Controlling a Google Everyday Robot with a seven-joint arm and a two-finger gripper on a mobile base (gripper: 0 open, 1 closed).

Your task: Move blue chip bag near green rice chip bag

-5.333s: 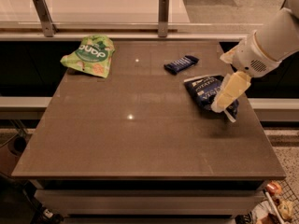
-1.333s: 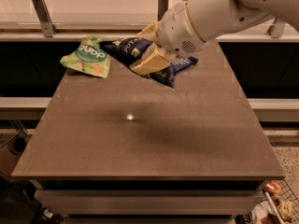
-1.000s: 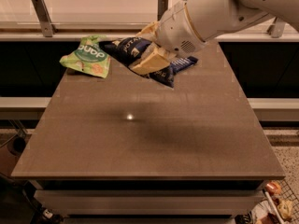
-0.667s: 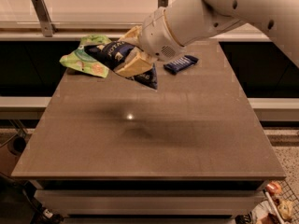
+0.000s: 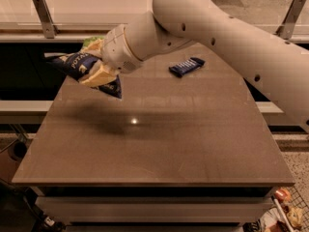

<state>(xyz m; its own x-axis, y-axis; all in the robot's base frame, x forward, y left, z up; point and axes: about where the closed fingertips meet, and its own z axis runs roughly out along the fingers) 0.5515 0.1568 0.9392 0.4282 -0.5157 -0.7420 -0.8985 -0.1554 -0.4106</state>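
My gripper point(image 5: 96, 71) is shut on the blue chip bag point(image 5: 77, 64), a crumpled navy foil bag with white lettering, and holds it in the air above the table's far left corner. The bag's lower corner point(image 5: 113, 88) hangs below the tan fingers point(image 5: 99, 75). The green rice chip bag point(image 5: 89, 41) is almost wholly hidden behind the gripper and the held bag; only a small light green edge shows just above them.
A small flat dark blue bar wrapper point(image 5: 186, 66) lies at the back middle of the brown table point(image 5: 159, 149). My white arm point(image 5: 227, 37) crosses the back right. A ledge with metal posts point(image 5: 43, 16) runs behind the table.
My gripper has carried the blue chip bag left across the back of the table, and it now covers most of the green rice chip bag.
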